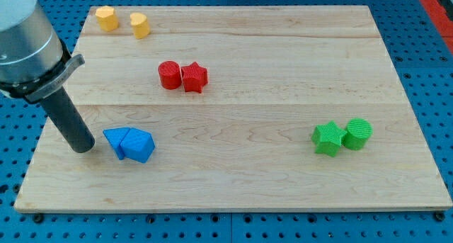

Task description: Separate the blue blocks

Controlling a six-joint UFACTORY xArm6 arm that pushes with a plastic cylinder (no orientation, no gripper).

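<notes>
Where no writing shows, my tip [83, 147] sits just left of touching blue blocks [129, 144].

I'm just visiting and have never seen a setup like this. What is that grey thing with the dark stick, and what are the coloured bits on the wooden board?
The grey part is the end of a robot arm. It has no hand, only a dark rod whose lower end, my tip, slides on the wooden board to push blocks; nothing is held. There is one picture, from a camera looking down on the board at a slant. My tip is just to the view's left of two touching blue blocks, which are to be separated. Also there: a red cylinder beside a red star, two yellow blocks at the view's top left, and a green star beside a green cylinder.
</notes>
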